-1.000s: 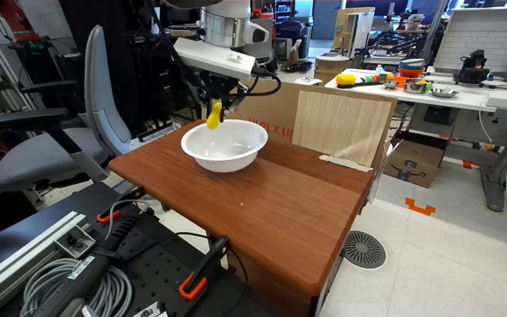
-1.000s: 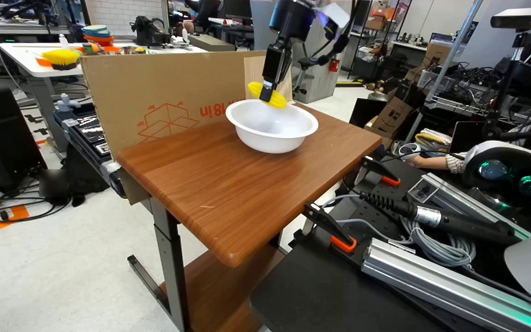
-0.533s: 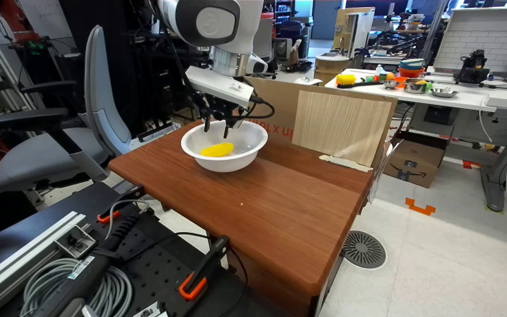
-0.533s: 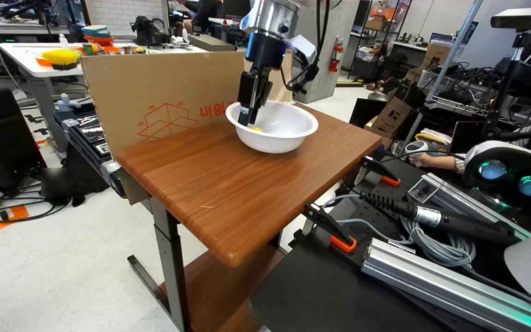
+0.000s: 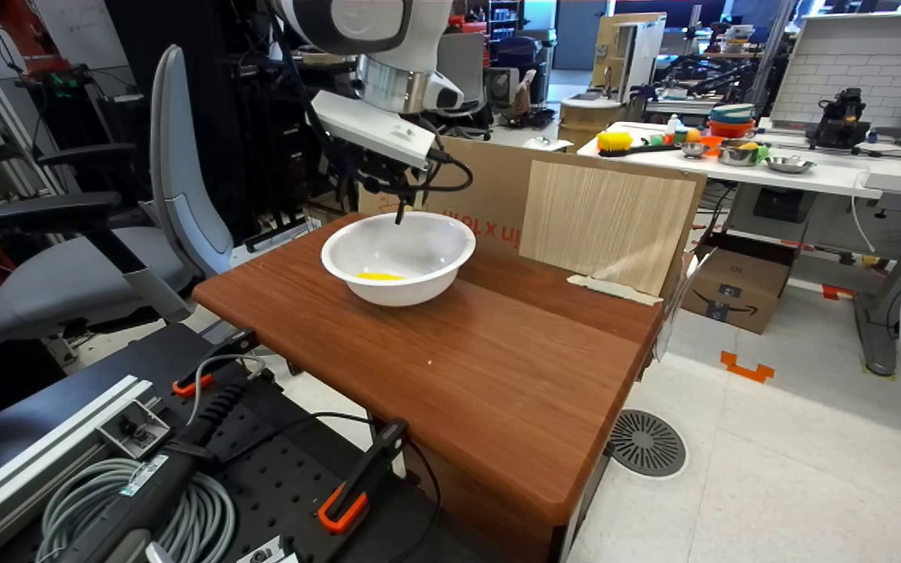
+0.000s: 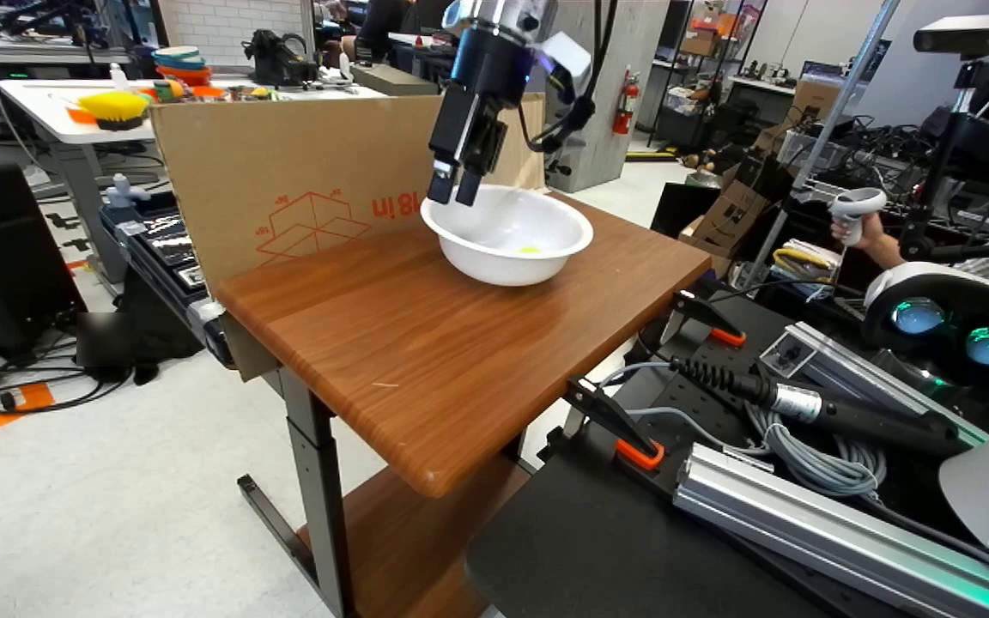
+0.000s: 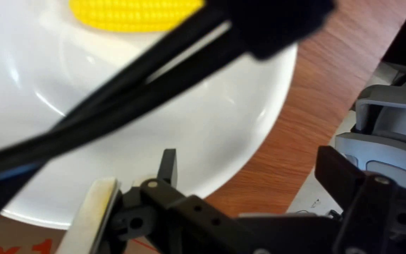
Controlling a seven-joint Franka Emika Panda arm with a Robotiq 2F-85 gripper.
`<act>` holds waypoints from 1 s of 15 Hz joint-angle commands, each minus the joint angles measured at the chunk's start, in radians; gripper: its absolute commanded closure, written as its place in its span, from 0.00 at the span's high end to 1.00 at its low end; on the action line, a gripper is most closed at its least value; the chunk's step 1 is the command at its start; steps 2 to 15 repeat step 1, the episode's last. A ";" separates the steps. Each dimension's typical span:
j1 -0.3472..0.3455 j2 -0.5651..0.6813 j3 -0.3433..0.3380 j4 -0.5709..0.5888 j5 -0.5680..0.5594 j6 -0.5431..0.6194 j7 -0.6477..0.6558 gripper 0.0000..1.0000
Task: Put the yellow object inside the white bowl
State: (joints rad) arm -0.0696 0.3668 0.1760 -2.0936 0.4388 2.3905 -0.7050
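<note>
The yellow object, a corn-like piece with rows of kernels, lies inside the white bowl. In an exterior view only a thin strip of the yellow object shows over the rim; elsewhere a small patch of the yellow object is visible inside the bowl. My gripper is above the bowl's rim, apart from the yellow object. In the wrist view the gripper is open, its fingers wide apart with nothing between them. Black cables cross that view and cover part of the bowl.
The bowl stands on a brown wooden table, near its far edge. Behind it rises a cardboard panel with a light wood board against it. Black clamps sit at the table's near edge. A grey chair stands beside the table.
One second ago the gripper held the yellow object above the bowl. It opened, and the object dropped into the bowl. Since half a second ago the gripper has risen, and the object has shifted inside.
</note>
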 commanded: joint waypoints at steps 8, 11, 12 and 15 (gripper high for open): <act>-0.023 -0.234 0.052 -0.170 0.097 -0.040 -0.079 1.00; -0.023 -0.234 0.052 -0.170 0.097 -0.040 -0.079 1.00; -0.023 -0.234 0.052 -0.170 0.097 -0.040 -0.079 1.00; -0.023 -0.234 0.052 -0.170 0.097 -0.040 -0.079 1.00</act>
